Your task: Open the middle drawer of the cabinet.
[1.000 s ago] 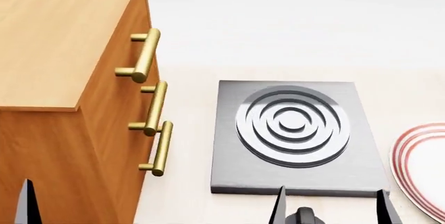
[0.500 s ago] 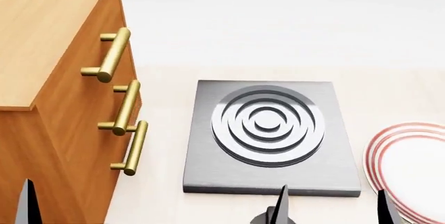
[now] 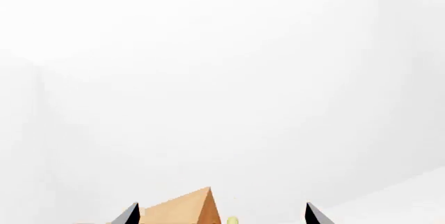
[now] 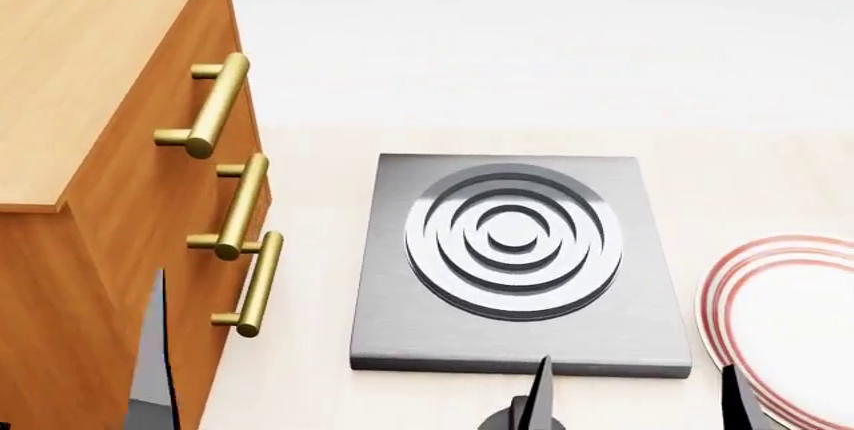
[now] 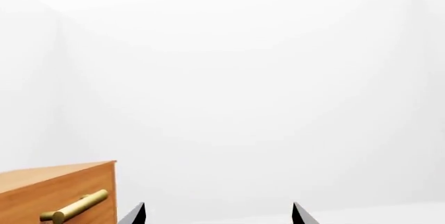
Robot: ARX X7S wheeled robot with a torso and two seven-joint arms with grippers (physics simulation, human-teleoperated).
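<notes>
Success hinges on guiding the left end effector (image 4: 151,350), fingers spread wide and empty, onto the second brass bar handle (image 4: 242,206) of the orange-brown wooden cabinet's (image 4: 80,90) middle drawer (image 4: 256,190) at the surface's left edge, then pulling straight outward.

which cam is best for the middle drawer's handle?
Head view: the middle drawer's handle shows full length between the other two. The right wrist view shows a single brass handle; which drawer's, I can't tell. The left wrist view shows only a brass speck.
</notes>
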